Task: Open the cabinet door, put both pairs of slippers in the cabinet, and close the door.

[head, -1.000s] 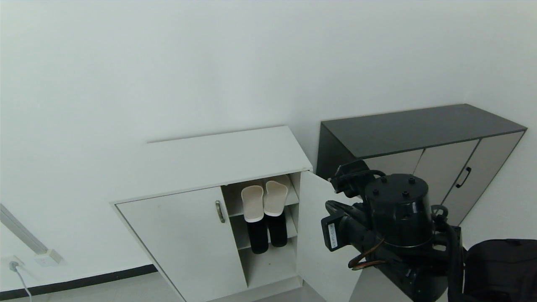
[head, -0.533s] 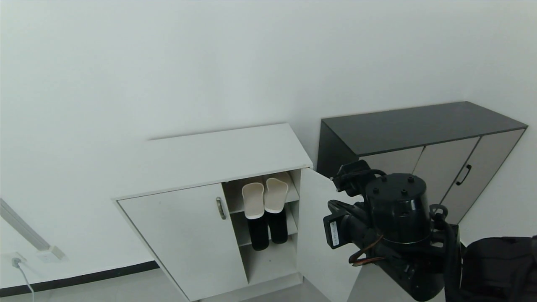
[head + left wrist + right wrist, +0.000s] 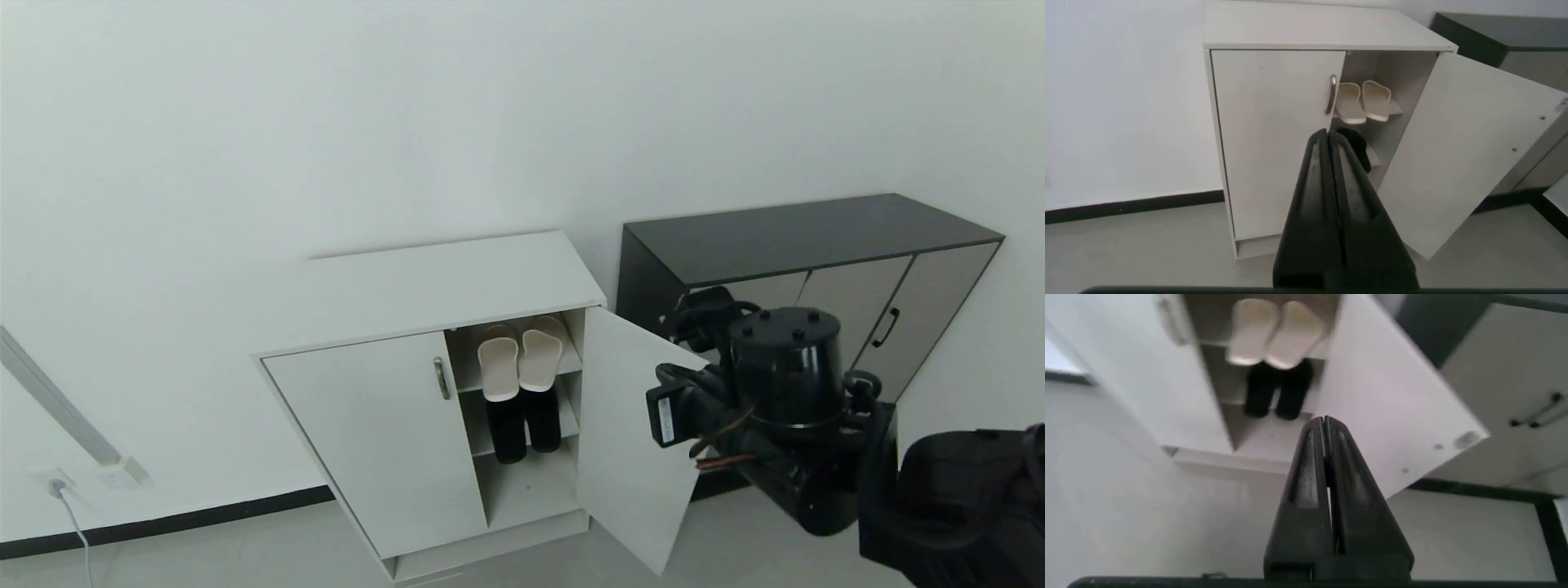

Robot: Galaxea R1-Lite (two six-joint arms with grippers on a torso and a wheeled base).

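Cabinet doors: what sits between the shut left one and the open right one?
The open compartment: white slippers on the upper shelf, black slippers on the shelf below, bottom level bare. Clearest in the head view.

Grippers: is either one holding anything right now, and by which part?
Nothing is held. The left gripper and the right gripper both have their jaws shut on nothing.

I'm watching the right arm's round black motor housing (image 3: 785,371) carrying four screws (image 3: 766,315); a white label (image 3: 665,420) is sitting left of that housing, brown cables (image 3: 718,462) looping beneath, the right gripper (image 3: 1325,425) tapering black.
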